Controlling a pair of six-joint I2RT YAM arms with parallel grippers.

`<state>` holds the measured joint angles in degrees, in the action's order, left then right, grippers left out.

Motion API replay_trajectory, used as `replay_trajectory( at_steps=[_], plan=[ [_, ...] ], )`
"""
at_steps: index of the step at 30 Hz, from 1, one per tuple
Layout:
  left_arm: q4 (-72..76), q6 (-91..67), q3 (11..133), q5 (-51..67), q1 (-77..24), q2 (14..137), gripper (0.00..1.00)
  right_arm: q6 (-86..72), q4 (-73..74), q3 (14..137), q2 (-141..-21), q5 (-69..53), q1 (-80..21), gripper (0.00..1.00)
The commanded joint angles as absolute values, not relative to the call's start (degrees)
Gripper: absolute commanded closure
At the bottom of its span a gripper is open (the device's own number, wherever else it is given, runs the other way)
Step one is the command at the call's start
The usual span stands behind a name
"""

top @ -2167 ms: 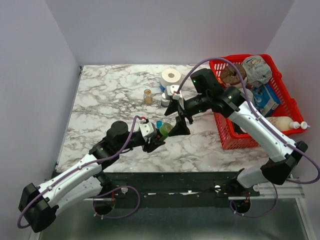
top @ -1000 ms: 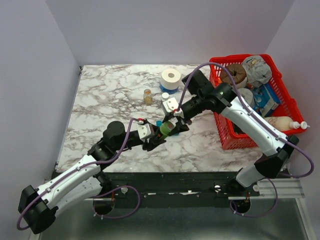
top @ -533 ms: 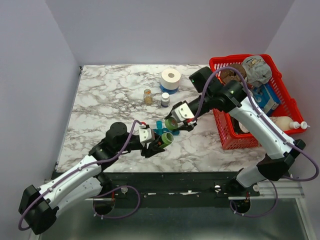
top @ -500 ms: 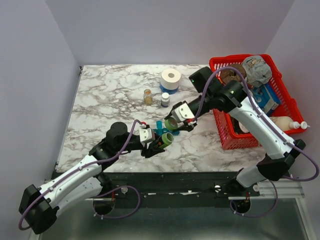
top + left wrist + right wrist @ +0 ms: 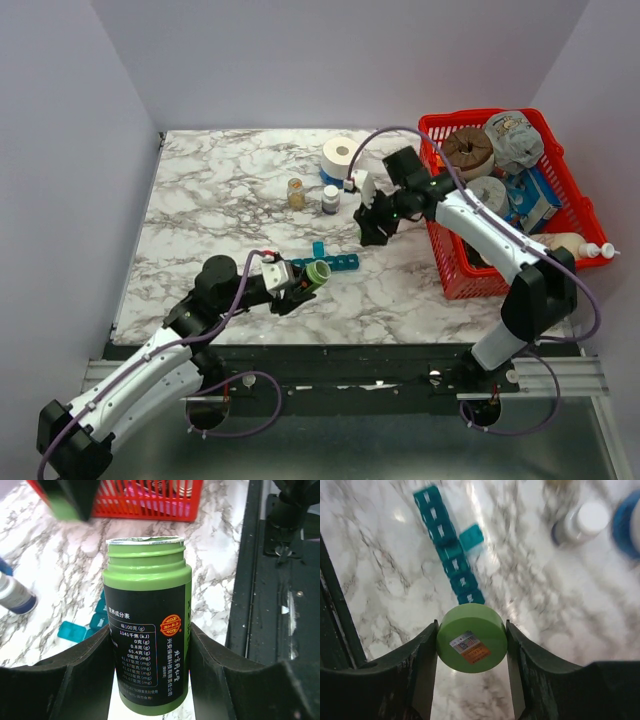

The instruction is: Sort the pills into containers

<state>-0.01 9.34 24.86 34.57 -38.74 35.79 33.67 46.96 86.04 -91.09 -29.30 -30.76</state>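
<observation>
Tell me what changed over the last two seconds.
The right end effector pulled the green cap off and carried it toward the far side; the left end effector drew the opened green bottle toward its base. The pill organizer and red basket stayed put.

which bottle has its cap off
The green bottle in the left gripper: bare mouth, its cap in the right gripper. The white bottle and amber bottle look capped.

Overhead and close wrist cameras share the organizer (image 5: 340,261).
</observation>
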Motion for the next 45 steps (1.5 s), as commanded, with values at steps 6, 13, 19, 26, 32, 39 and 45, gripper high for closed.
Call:
replay_trajectory(
  at_steps=[6,13,19,26,32,39,45],
  plan=[
    [36.96,-9.64,18.02,25.23,-37.35,26.9,1.0,22.68,40.52,75.59,-97.73,-21.44,-30.24,0.73],
    [46.77,-19.86,22.14,22.68,-37.35,26.55,1.0,22.15,40.34,75.67,-99.58,-22.59,-29.97,0.73],
    [47.2,-23.86,24.15,20.64,-36.91,27.06,1.0,21.88,40.69,76.29,-99.76,-23.11,-29.97,0.73],
    [50.61,-27.1,24.57,17.63,-33.31,27.14,1.0,21.62,41.04,76.99,-100.37,-23.03,-29.97,0.73],
    [39.56,-19.26,23.32,14.59,-32.82,25.68,1.0,21.53,41.13,77.25,-100.55,-23.38,-29.97,0.73],
    [37.37,-17.86,24.0,23.41,-31.89,32.55,1.0,21.36,41.48,77.52,-100.28,-23.12,-29.97,0.73],
    [65.63,-37.97,19.69,43.05,-11.6,47.51,1.0,21.18,41.31,77.96,-101.86,-20.93,-29.79,0.73]
  ],
)
